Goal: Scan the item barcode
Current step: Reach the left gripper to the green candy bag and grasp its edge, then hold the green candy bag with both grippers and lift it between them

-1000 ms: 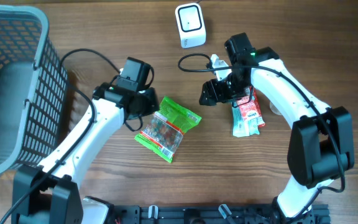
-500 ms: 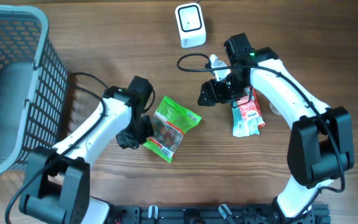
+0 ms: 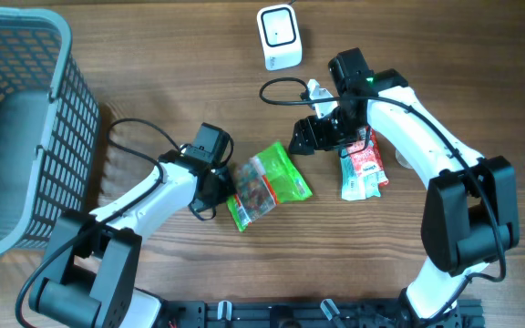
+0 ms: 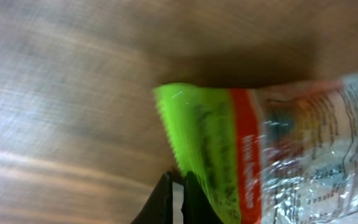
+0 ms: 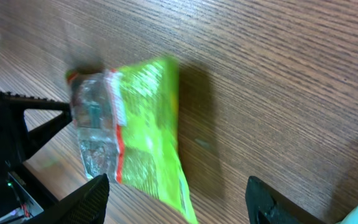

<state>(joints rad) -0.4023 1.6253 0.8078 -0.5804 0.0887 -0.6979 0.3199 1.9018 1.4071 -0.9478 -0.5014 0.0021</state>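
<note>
My left end effector (image 3: 224, 187), centre frame, pushes the bag (image 3: 272, 180) with shut, empty fingers. My right end effector (image 3: 302, 138), upper centre, stands wide, holding nothing.

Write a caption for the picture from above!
Left gripper, shut and empty, pushes the green snack bag while the open right gripper hovers nearby, near the white scanner.

Your left arm (image 3: 142, 196) stretches from the lower left toward centre frame, its claw (image 3: 221, 185) pinched tight. Your right arm (image 3: 417, 123) arches in from the right, its claw (image 3: 303, 137) spread wide.
</note>
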